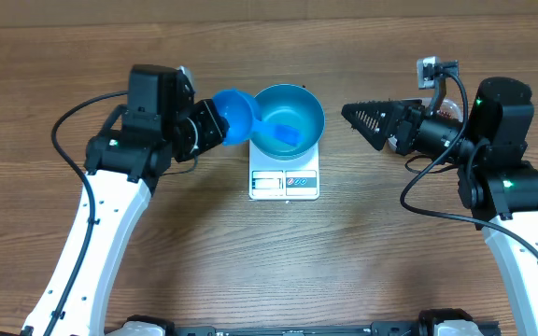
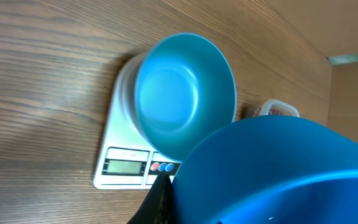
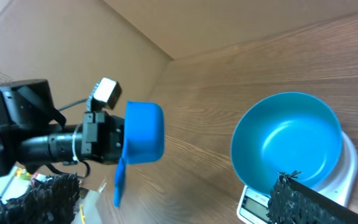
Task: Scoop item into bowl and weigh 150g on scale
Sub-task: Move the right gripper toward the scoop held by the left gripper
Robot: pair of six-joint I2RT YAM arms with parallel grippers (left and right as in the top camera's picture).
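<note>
- My left gripper (image 1: 211,126) could knock the bowl (image 1: 304,105). The scoop (image 1: 236,112) it carries hangs well above the bowl's rim, but a small swing right once lowered could shove the bowl across the scale (image 1: 285,183) or off it.
- Any such nudge would also upset the weight reading. I cannot read the display from here.
- My hold may twist. I seem to be clamping the scoop by its cup, with the handle hanging free, so a load of beans could turn it in my fingers and spill onto the table (image 1: 269,271).
- The beans (image 2: 280,111) sit in a clear tub (image 2: 271,102) beyond the bowl, on my right arm's side. Reaching there would take my left arm across the bowl and toward my right gripper (image 1: 362,119), and the two could collide.
- Pouring too fast could overshoot the target weight, because the beans are small and loose.
- My left gripper is closed tight on the scoop, which lies tipped on its side and looks empty.
- My right gripper is spread wide, holds nothing and touches nothing. It hangs right of the bowl, pointing at it.
- The bowl sits centred on the scale and is empty.
</note>
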